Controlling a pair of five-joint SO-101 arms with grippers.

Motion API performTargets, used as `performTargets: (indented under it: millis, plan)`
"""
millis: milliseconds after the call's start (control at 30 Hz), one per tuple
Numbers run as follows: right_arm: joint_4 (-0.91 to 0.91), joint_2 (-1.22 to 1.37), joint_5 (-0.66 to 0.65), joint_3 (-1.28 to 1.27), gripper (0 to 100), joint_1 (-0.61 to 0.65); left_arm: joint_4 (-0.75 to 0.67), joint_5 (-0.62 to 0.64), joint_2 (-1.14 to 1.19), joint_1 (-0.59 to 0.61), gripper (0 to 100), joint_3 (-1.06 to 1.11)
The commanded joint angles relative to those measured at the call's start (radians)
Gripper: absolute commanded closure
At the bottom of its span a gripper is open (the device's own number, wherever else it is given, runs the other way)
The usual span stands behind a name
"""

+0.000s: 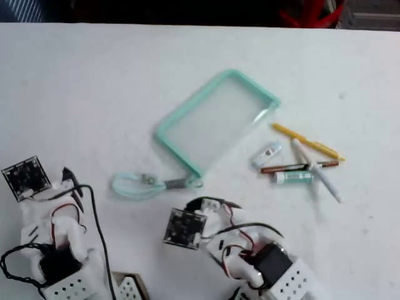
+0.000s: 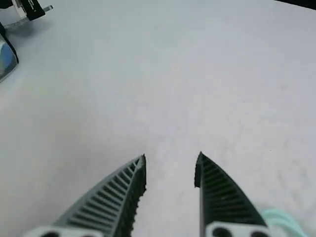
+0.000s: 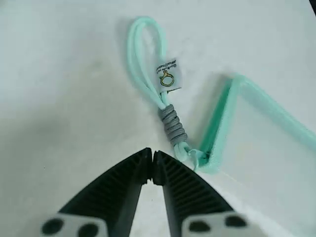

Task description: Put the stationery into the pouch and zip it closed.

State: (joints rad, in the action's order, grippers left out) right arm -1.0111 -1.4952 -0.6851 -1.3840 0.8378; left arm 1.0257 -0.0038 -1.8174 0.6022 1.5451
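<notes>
A clear pouch (image 1: 215,119) with a mint-green rim lies flat mid-table. Its mint strap (image 1: 134,185) trails to the left. To the right of the pouch lie a yellow pen (image 1: 306,140), a white pen (image 1: 315,170), a brown pencil (image 1: 300,166), a small white piece (image 1: 267,154) and a green-labelled tube (image 1: 292,177). My right gripper (image 3: 151,157) is shut and empty, just short of the pouch (image 3: 256,133) corner where the strap (image 3: 148,69) is knotted. My left gripper (image 2: 171,163) stands open over bare table, with a bit of strap (image 2: 281,222) beside it.
The left arm (image 1: 50,231) sits at the near left corner, the right arm (image 1: 250,256) at the near middle. A dark-and-blue object (image 2: 6,57) shows at the table's edge in the left wrist view. The white table (image 1: 94,81) spreads wide to the far left.
</notes>
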Motion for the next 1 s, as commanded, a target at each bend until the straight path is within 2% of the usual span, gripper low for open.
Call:
performTargets:
  millis: [0,67,200,300,367,800,967]
  plan:
    - [0.019,0.328,-0.009,0.252,97.5,0.013,-0.008,-0.012,-0.007,0.007,83,0.006]
    - [0.01,0.516,-0.009,0.371,94.4,0.019,-0.029,-0.018,-0.007,0.007,83,0.026]
    - [0.01,0.826,-0.017,0.517,79.7,0.019,-0.041,-0.018,-0.007,0.012,83,0.032]
    - [0.01,1.026,-0.126,0.601,70.9,0.019,-0.041,-0.02,-0.007,0.012,83,0.032]
    - [0.01,1.145,-0.193,0.657,70.2,0.016,-0.041,-0.02,-0.007,0.012,83,0.034]
    - [0.012,1.713,-0.221,1.023,82.0,-0.021,-0.078,-0.02,-0.007,0.013,83,0.051]
    - [0.01,1.762,-0.221,1.096,99.1,-0.022,-0.08,-0.02,-0.007,0.013,83,0.051]
